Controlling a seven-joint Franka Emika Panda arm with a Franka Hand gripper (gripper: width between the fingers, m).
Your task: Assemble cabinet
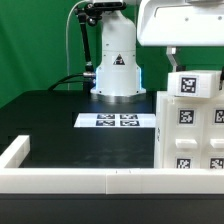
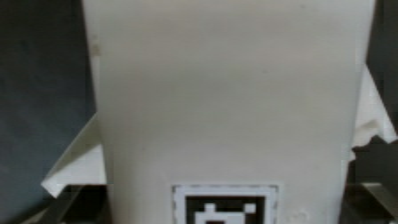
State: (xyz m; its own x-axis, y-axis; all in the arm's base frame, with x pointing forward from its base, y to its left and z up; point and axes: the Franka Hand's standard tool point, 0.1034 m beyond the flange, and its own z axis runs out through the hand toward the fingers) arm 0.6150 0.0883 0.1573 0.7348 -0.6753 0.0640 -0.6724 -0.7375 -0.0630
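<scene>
Here, boxy matte-white plastic cabinet (image 1: 192,125) bears square black-and-white tags.

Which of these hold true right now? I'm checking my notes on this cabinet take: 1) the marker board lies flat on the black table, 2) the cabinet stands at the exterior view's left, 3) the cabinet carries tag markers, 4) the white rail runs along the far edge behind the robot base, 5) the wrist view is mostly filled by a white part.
1) True. The marker board lies flat on the table.
2) False. The cabinet stands at the exterior view's right.
3) True. Black-and-white tags show on its faces.
4) False. The rail runs along the near edge, in front.
5) True. A white part with one tag fills it.
</scene>
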